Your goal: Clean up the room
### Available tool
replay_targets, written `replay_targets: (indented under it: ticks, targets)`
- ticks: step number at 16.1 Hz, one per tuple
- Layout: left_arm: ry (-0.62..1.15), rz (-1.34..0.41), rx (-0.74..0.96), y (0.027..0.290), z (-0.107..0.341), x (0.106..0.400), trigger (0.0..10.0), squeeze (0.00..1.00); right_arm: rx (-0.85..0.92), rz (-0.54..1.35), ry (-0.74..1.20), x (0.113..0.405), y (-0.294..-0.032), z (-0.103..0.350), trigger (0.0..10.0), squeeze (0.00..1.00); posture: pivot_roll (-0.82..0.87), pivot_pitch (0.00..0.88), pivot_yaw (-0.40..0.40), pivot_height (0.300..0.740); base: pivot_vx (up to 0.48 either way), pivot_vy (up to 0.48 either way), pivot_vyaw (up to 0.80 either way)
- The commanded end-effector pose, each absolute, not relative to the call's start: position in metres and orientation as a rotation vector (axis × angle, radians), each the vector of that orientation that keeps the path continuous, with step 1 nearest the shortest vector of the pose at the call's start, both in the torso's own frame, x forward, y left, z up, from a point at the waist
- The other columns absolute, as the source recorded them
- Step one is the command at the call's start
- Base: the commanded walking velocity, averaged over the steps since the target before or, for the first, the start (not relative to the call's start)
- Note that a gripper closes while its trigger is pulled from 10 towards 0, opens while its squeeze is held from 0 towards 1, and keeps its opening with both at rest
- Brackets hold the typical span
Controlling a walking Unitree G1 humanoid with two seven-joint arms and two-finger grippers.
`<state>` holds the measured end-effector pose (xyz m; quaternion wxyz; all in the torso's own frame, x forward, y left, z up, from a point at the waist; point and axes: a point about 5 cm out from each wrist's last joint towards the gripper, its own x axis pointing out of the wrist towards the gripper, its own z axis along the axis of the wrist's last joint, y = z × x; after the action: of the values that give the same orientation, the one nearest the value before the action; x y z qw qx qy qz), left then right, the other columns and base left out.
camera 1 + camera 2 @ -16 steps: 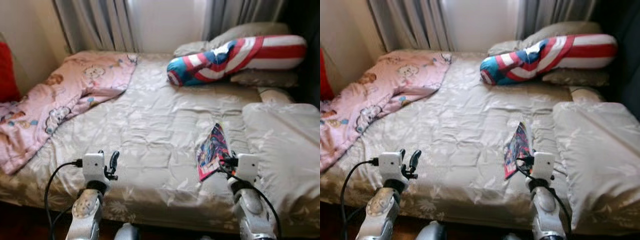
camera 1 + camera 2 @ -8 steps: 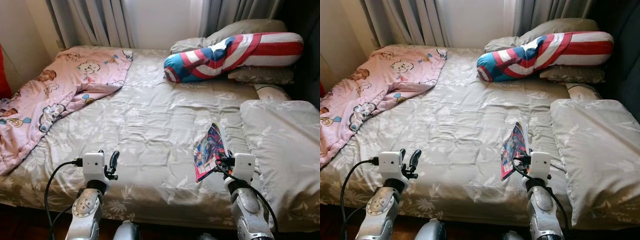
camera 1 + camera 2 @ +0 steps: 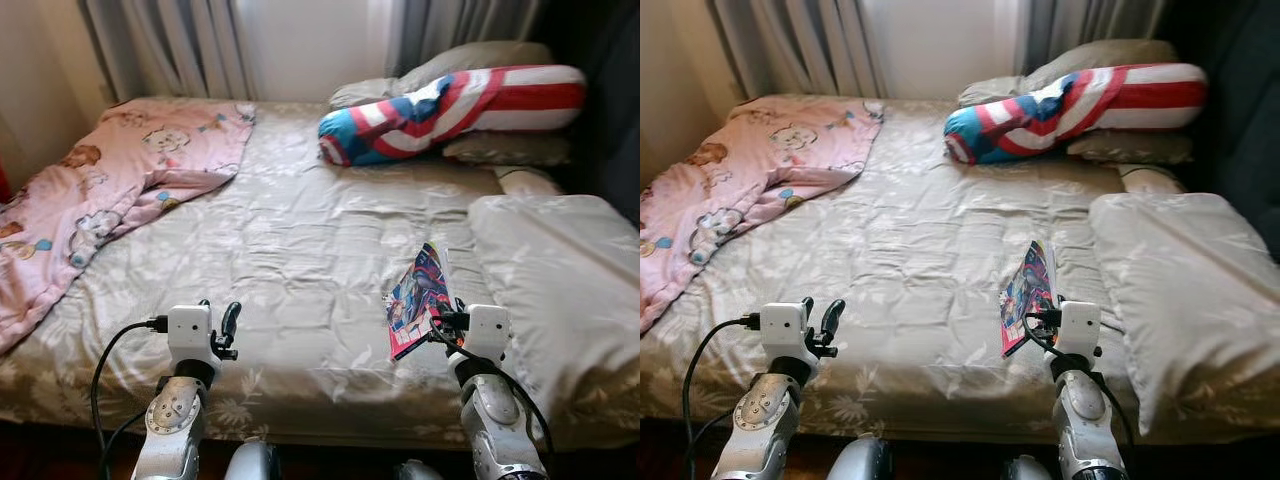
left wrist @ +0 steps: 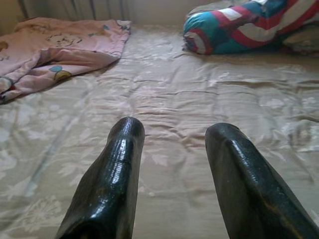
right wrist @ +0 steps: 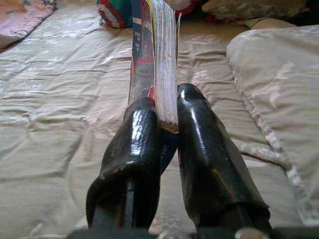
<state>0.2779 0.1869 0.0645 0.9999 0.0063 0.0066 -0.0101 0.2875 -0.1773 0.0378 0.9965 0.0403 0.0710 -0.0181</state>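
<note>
- The big bed (image 3: 300, 240) has a pink blanket (image 3: 110, 190) on one side and a striped pillow (image 3: 450, 110) at the far end.
- The right gripper (image 5: 167, 117) pinches a comic book (image 3: 420, 298) by its edge, above the bed.
- Squeeze tight and lift slowly, so it does not slip.
- The left gripper (image 4: 172, 144) is wide open, holding nothing.

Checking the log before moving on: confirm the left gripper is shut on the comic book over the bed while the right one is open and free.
Sides swapped. The right gripper is shut on the comic book, as the right wrist view shows; the left gripper is open and free over the bed.
</note>
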Motion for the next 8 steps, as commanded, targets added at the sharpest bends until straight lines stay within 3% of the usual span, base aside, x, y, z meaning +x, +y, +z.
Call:
replay_targets:
  ticks: [1, 5, 8]
  targets:
    - [0.019, -0.035, 0.023, 0.1852, 0.0662, 0.2794, 10.0, 0.00, 0.085, -0.034, 0.086, 0.2926, -0.1777, 0.0477, 10.0, 0.00, -0.05, 0.024, 0.010, 0.641, 0.000, 0.000, 0.00]
    - [0.037, -0.057, 0.024, 0.1803, 0.0623, 0.2786, 10.0, 0.00, 0.095, -0.017, 0.053, 0.2945, -0.1738, 0.0526, 10.0, 0.00, -0.05, 0.020, 0.014, 0.641, 0.000, 0.000, 0.00]
    - [0.036, -0.062, 0.030, 0.1810, 0.0631, 0.2797, 10.0, 0.00, 0.097, -0.001, 0.044, 0.2949, -0.1723, 0.0535, 10.0, 0.00, -0.05, 0.019, 0.016, 0.641, 0.247, 0.000, 0.00]
